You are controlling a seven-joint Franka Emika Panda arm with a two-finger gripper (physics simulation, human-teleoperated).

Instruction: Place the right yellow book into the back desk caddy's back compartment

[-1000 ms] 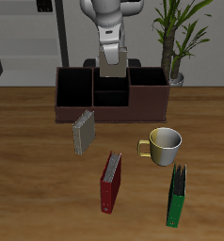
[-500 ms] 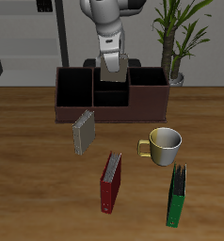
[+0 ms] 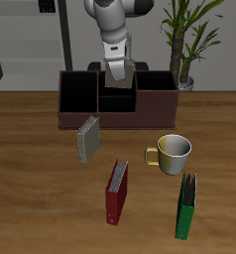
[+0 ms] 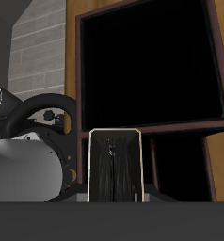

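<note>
I have the tool [image 3: 119, 79] pinching the right yellow book [image 3: 119, 72] upright over the back desk caddy [image 3: 118, 99]. Its back compartment [image 3: 117, 100] lies directly underneath.

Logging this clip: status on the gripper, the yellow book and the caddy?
Gripper over the back desk caddy, jaws shut on the right yellow book. Book hangs above the back compartment, not released. Nothing in the way.

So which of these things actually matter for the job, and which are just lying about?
In the job: end effector, right yellow book it holds, back desk caddy, back compartment.
Lying about: grey book, red book, green book, mug, potted plant.
</note>
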